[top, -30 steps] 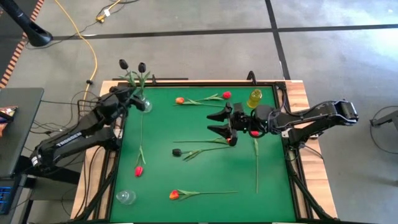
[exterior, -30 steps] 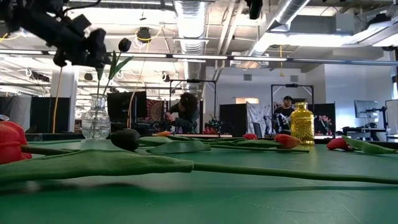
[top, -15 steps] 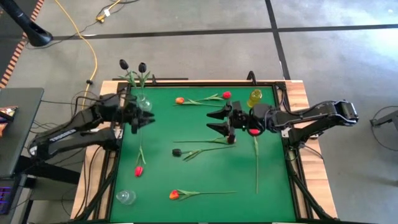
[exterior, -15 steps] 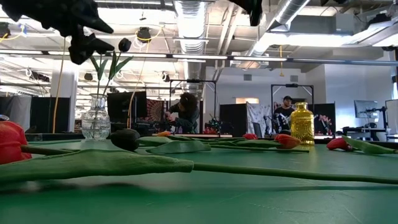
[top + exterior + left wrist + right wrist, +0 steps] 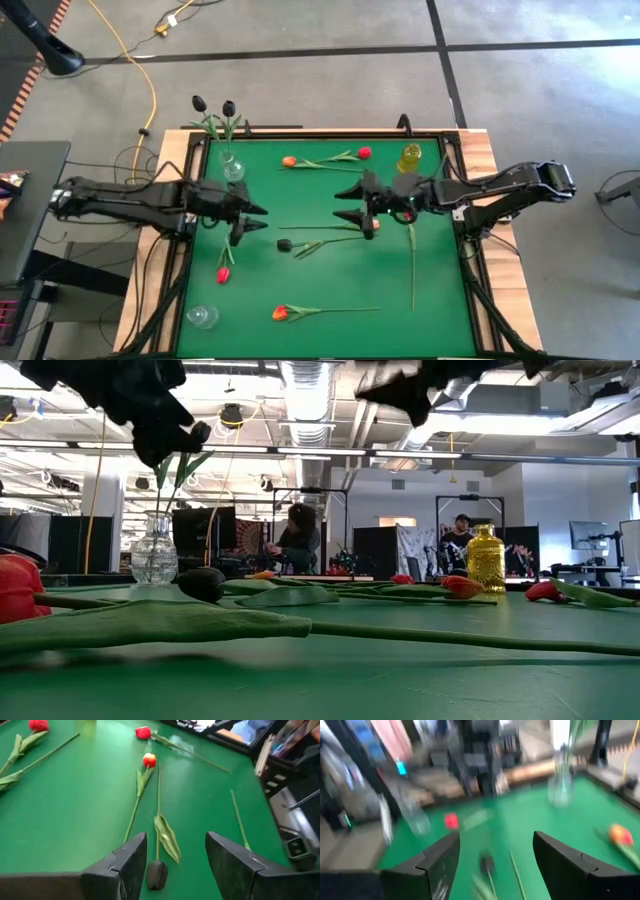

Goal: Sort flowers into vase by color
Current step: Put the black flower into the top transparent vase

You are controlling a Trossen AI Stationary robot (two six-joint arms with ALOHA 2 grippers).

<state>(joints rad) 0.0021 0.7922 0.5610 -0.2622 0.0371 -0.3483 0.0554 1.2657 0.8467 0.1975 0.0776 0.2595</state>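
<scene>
Two black flowers (image 5: 228,107) stand with their stems in a clear vase (image 5: 232,165) at the far left. A yellow vase (image 5: 409,158) stands at the far right. On the green mat lie a black flower (image 5: 284,244), an orange one (image 5: 288,161), red ones (image 5: 364,152) (image 5: 223,274) and an orange-red one (image 5: 280,313). My left gripper (image 5: 256,220) hovers open, left of the lying black flower (image 5: 156,872), which shows beyond its fingers. My right gripper (image 5: 345,201) hovers open above the mat's middle, over another flower (image 5: 372,226).
A small clear vase (image 5: 201,317) stands at the near left corner. A long-stemmed red flower (image 5: 412,262) lies on the right side of the mat. Raised black rails (image 5: 470,250) edge the mat. People and equipment show in the room behind the table.
My left gripper has swung away from the clear vase with the black flowers, toward the table's near edge and middle, and now points along the mat at the lying black flower. My right gripper has sunk a little and tipped downward.
</scene>
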